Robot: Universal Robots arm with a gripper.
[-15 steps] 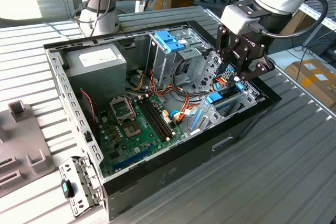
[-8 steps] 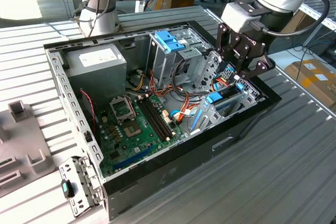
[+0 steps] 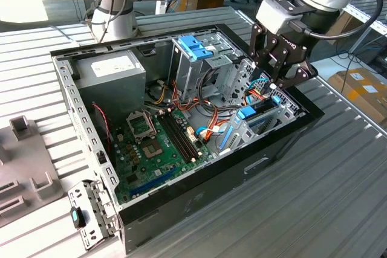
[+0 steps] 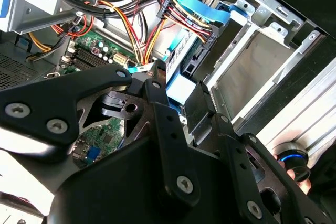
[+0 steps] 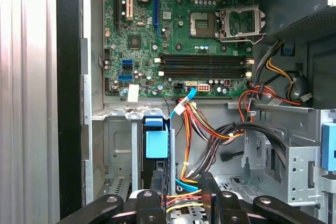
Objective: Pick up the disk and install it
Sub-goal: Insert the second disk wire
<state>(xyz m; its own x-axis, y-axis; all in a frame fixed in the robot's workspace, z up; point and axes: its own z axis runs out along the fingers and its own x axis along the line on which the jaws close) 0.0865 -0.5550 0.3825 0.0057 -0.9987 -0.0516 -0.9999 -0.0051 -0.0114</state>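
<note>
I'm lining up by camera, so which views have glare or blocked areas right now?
First wrist view: one edge is washed out white beside the case wall, the motherboard evenly lit. Second wrist view: the gripper blocks much of the frame, with a blown-out patch at one corner. Exterior view: uneven light, harsh glare at the left.

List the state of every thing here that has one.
computer case, lying on its side, panel off, inside exposed.
disk, standing on edge in the drive bay, blue rail showing.
gripper, open, above that bay, holding nothing.
processor socket, bare, no cooler on it.
</note>
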